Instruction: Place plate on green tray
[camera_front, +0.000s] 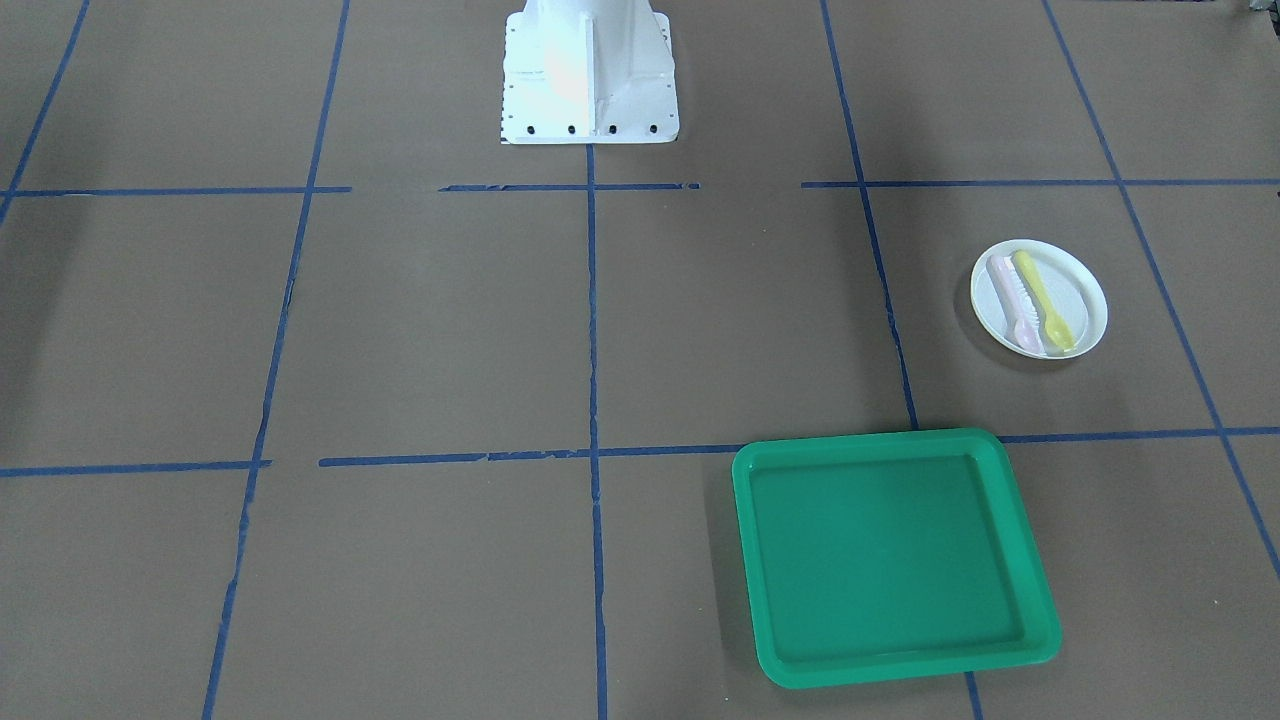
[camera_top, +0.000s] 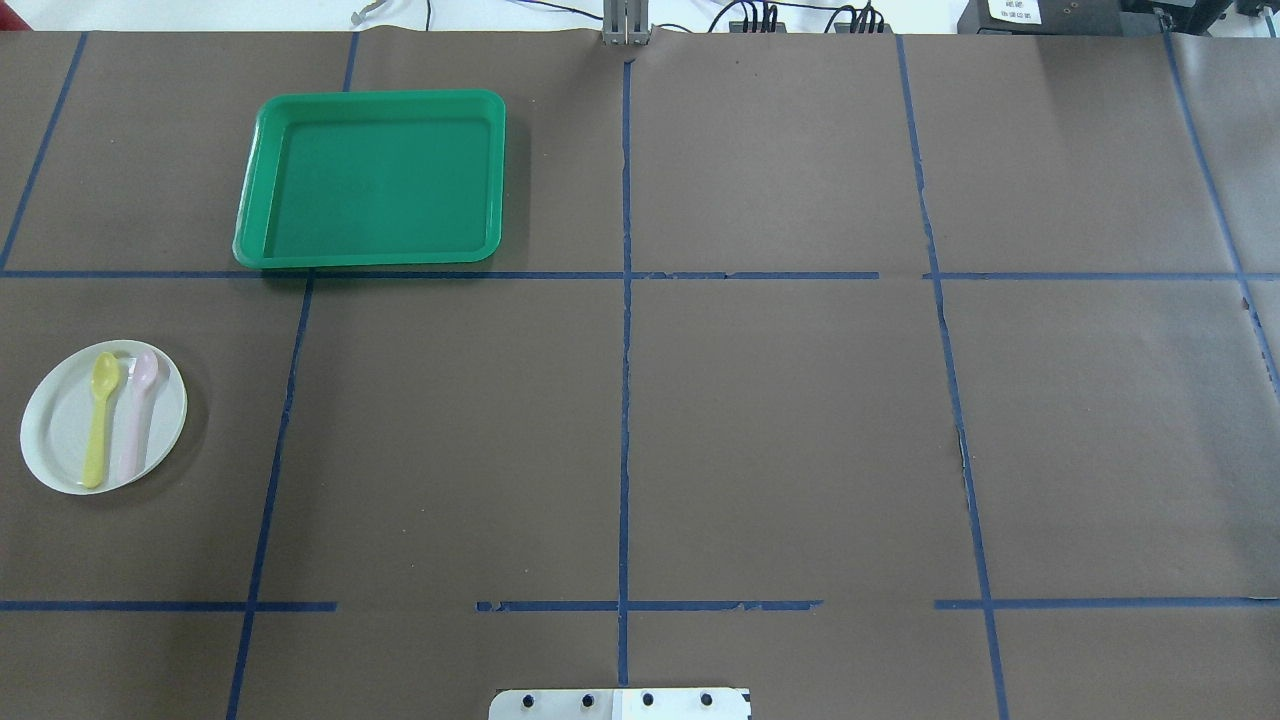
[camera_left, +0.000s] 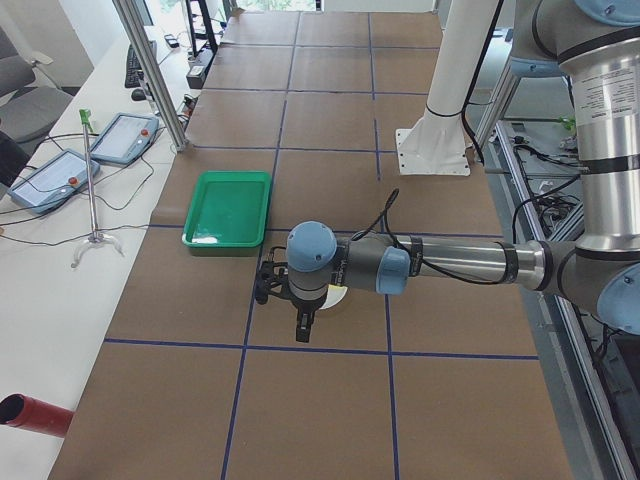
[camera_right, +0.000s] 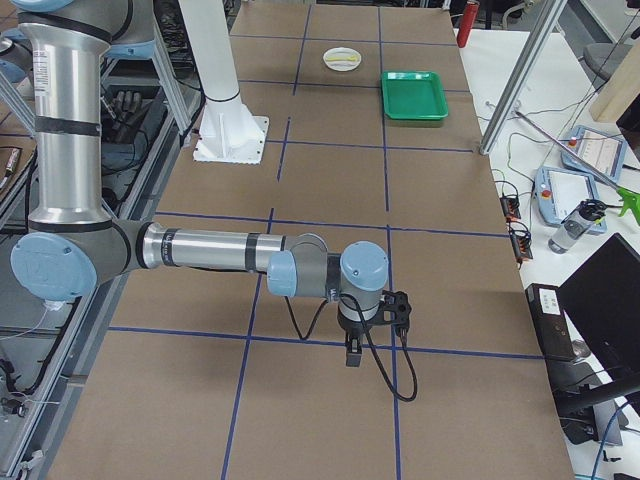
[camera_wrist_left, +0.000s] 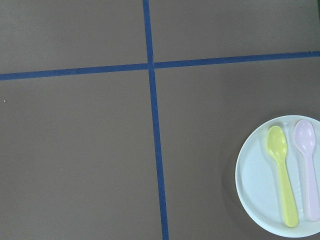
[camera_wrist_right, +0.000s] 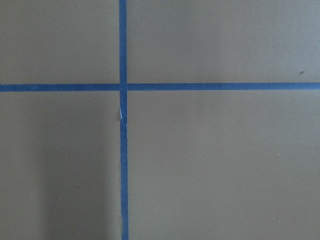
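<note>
Plate (camera_top: 58, 440), white and round, lay on the brown desk (camera_top: 780, 430) on the robot's left side, not on the green tray (camera_top: 370, 180). A yellow spoon (camera_top: 100, 420) and a pink spoon (camera_top: 135, 415) rested side by side on it. The tray sat well apart, farther from the robot's base, its near rim along a line of blue tape (camera_top: 625, 400). The left pincer (camera_left: 301, 320) hung above the desk near the plate. The right pincer (camera_right: 352, 352) hung over a tape crossing far off. From where I stood I couldn't tell whether either was wide or narrow.
</note>
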